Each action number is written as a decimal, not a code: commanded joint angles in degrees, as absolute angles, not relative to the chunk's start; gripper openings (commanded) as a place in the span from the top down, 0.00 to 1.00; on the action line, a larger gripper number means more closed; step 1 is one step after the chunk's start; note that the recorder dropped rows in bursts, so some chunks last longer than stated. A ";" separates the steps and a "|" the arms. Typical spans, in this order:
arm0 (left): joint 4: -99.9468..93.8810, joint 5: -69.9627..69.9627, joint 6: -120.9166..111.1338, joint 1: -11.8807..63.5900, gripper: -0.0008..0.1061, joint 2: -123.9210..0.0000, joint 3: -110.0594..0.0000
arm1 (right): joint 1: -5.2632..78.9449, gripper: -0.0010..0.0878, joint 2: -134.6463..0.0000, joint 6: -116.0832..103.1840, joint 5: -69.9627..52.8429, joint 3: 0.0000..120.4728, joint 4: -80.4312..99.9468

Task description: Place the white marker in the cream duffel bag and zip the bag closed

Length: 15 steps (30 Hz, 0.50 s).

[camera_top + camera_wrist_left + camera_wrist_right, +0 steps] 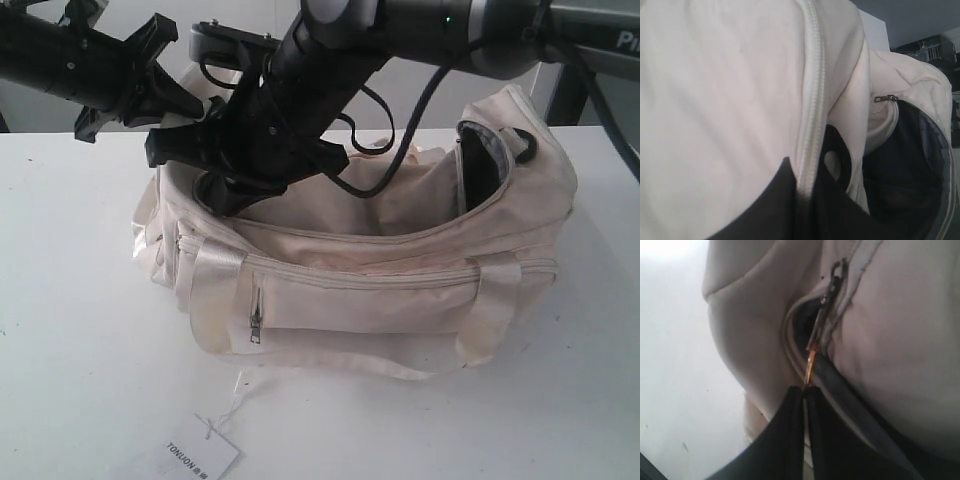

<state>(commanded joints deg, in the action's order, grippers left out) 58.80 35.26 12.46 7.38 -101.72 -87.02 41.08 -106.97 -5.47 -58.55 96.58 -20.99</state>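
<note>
bag: the cream duffel bag [400, 290] sits on the white table [80, 350], long side toward the near edge; its front pocket zip [255, 318] faces near
top opening: gapes along most of the bag's top; black lining [485, 175] shows at the right end
right gripper [804, 390]: reaches across to the bag's left end; fingers pressed together, pinching the thin metal zip pull [812, 352]
left gripper [807, 167]: at the bag's far left end; fingers pinch a fold of the bag, the zip tape running between them
paper tag [200, 455]: flat on the table, near side of the bag, on a thin string
</note>
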 joint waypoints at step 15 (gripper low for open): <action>57.85 34.20 12.46 7.38 0.99 -102.48 -86.77 | 41.08 0.99 -106.51 3.47 -65.84 96.58 -27.19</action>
